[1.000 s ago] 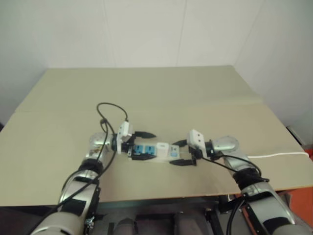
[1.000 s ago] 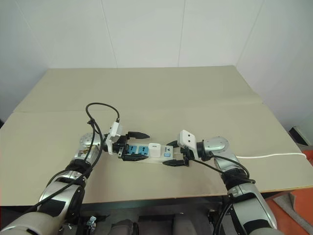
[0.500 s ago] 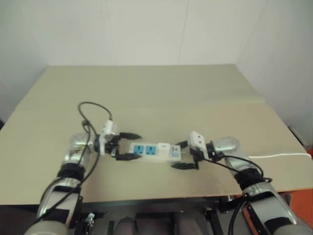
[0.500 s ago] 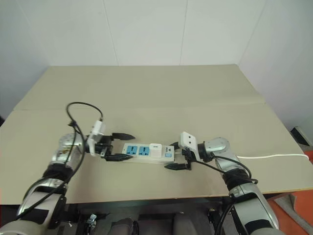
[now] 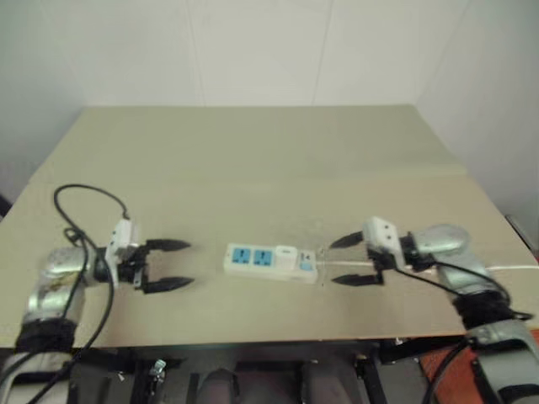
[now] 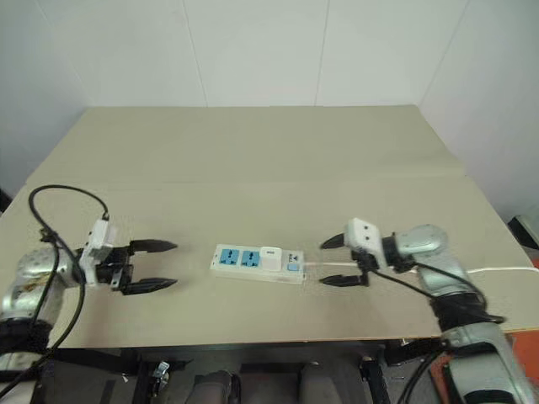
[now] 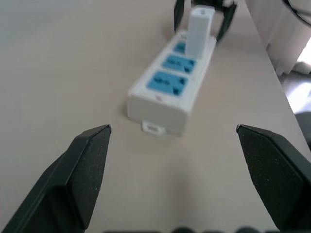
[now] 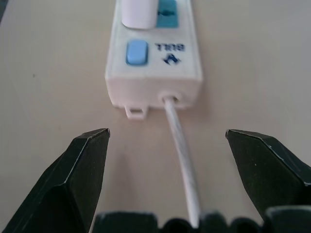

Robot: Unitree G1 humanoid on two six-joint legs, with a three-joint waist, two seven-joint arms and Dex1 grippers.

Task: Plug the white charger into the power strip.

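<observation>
Bare table top [image 6: 253, 168] is lying between the left gripper [image 6: 150, 265] fingertips and the near end of the power strip [image 6: 257, 263]; nothing is standing in that gap. Ahead of the right gripper [image 6: 337, 261], the thin white cord [image 8: 182, 150] is running between the spread fingers up to the strip's end. The white charger [image 7: 198, 31] is standing upright on the strip, projecting above the blue socket faces.

A bare test room, it seems: plain white walls [image 6: 253, 50] around one beige table [image 6: 253, 160].
</observation>
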